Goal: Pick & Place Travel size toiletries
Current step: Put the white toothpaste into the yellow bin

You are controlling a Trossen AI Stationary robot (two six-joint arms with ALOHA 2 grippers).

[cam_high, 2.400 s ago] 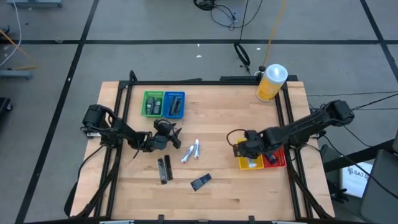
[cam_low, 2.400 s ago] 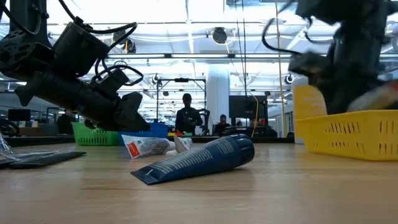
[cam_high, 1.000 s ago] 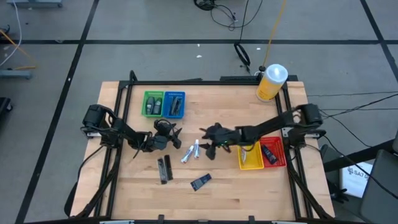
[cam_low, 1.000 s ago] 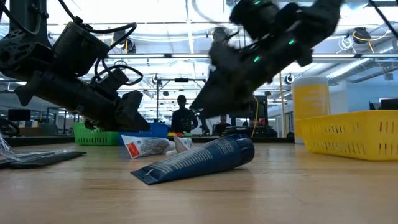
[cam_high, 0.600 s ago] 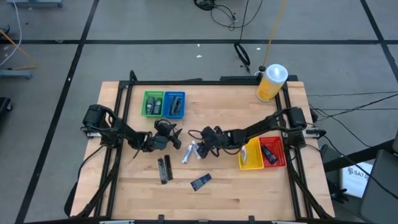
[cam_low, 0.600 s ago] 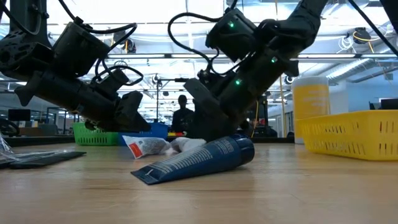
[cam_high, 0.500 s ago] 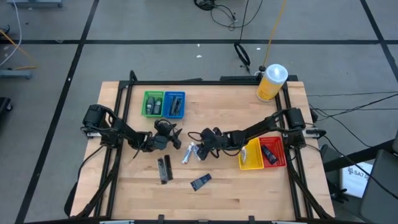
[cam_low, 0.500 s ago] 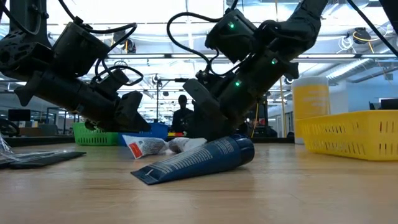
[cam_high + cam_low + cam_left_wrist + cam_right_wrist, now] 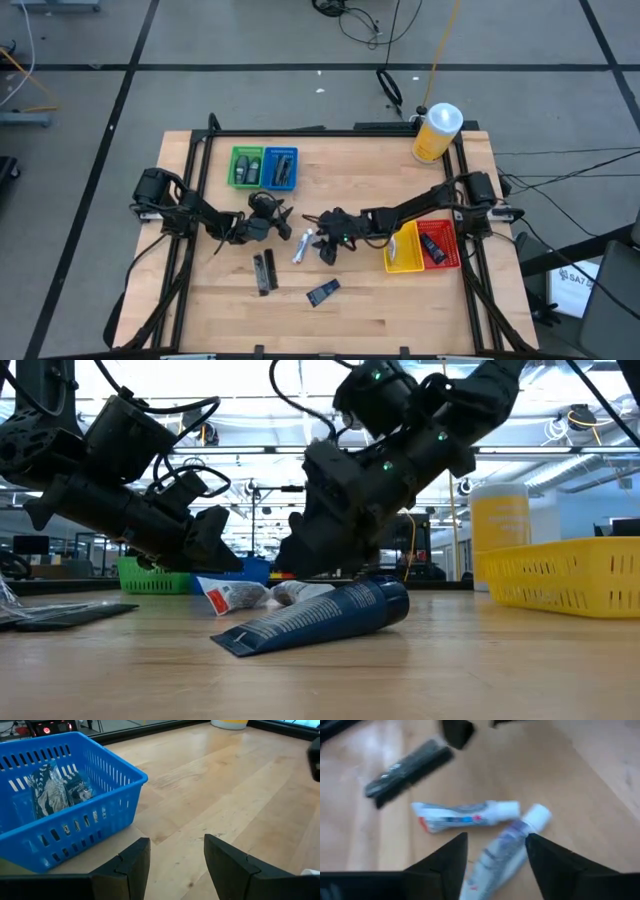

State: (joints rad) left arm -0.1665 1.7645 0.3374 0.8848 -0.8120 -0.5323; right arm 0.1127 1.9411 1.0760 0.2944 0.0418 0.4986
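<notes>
Two white mini tubes lie flat near the table's middle: one (image 9: 465,814) (image 9: 300,246), the other (image 9: 507,842) straight below my right gripper (image 9: 492,865) (image 9: 326,241), which hovers open just above it, a finger on either side, touching nothing. Dark flat packets (image 9: 263,271) (image 9: 410,767) and a dark blue tube (image 9: 322,293) (image 9: 320,615) lie nearer the near edge. My left gripper (image 9: 172,865) (image 9: 268,216) waits open, low over the table beside the blue tray (image 9: 60,805).
A green tray (image 9: 246,166) and the blue tray (image 9: 282,168), both holding dark items, stand toward the far left. A yellow tray (image 9: 402,250) and a red tray (image 9: 438,245) sit at the right edge. A big yellow bottle (image 9: 437,132) stands at the far right corner.
My right gripper has swung from near the yellow tray toward the table's left and dropped down over the two white tubes, then risen slightly; it is opening. One white tube has turned; the other items lie where they were.
</notes>
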